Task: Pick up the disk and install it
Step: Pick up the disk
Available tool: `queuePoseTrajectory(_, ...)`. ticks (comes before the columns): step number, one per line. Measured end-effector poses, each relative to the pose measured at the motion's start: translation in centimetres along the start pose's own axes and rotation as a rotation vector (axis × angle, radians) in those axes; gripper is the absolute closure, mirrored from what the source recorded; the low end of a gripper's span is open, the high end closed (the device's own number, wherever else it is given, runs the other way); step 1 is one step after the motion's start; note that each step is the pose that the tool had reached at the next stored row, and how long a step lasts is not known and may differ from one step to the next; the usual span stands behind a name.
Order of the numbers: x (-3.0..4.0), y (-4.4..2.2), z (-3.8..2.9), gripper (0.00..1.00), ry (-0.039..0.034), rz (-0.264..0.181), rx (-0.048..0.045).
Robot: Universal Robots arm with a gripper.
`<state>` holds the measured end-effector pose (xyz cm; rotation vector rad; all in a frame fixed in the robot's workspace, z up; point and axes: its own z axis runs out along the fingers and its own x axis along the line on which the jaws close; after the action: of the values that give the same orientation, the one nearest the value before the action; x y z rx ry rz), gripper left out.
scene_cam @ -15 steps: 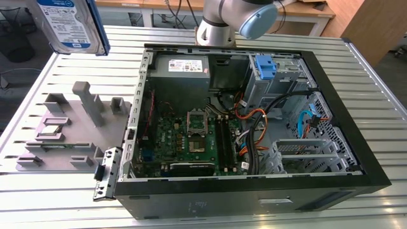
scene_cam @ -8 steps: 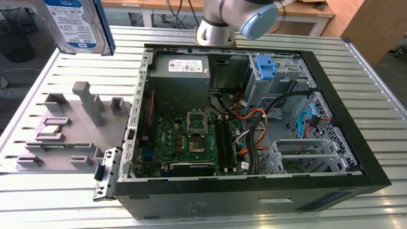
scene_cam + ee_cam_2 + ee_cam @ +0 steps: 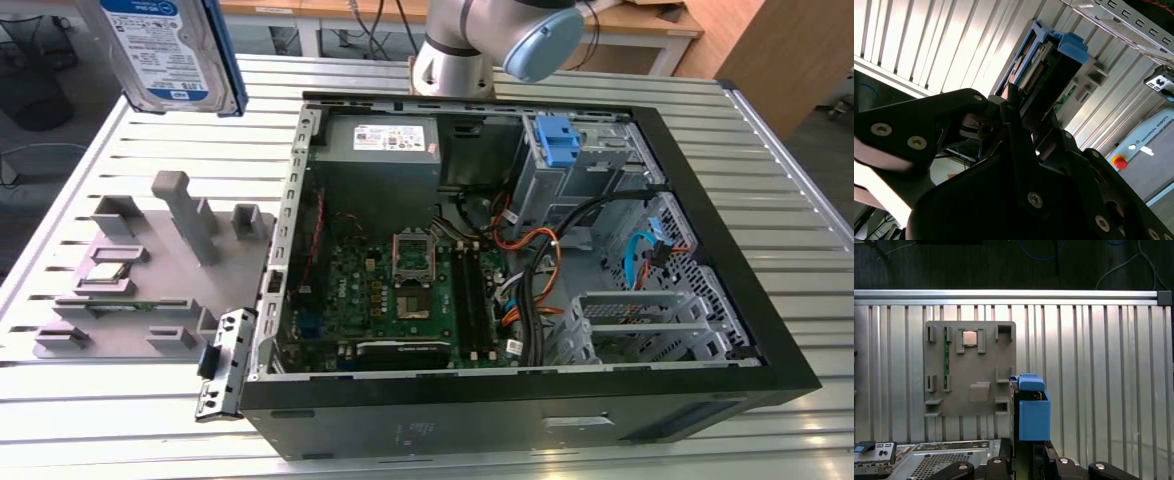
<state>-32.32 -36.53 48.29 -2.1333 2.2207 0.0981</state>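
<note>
The disk (image 3: 174, 50) hangs high above the table at the exterior view's far left, label facing the camera, its blue caddy along the edge. In the first wrist view the disk (image 3: 1032, 412) is seen edge-on from above, standing out from my gripper (image 3: 1024, 460), whose black fingers close on its lower end. The second wrist view shows the same grasp from the side: the gripper (image 3: 1019, 112) is shut on the disk (image 3: 1046, 62), which is held over the slatted table and clear of it.
An open computer case (image 3: 747, 290) lies on the slatted metal table (image 3: 107, 440), with a motherboard (image 3: 400, 290), cables and a blue caddy (image 3: 554, 140) in its drive bay. A grey fixture plate (image 3: 134, 290) sits to the case's left. The arm's base (image 3: 461, 50) stands behind the case.
</note>
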Motion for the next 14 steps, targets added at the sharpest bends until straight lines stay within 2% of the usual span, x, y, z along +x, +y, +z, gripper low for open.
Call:
queuePoseTrajectory(10,-0.04,-0.11,-0.43,0.65,-0.0001,0.0,-0.0021)
queuePoseTrajectory(14,-0.05,-0.21,-0.45,0.65,-0.0027,0.0,-0.0025)
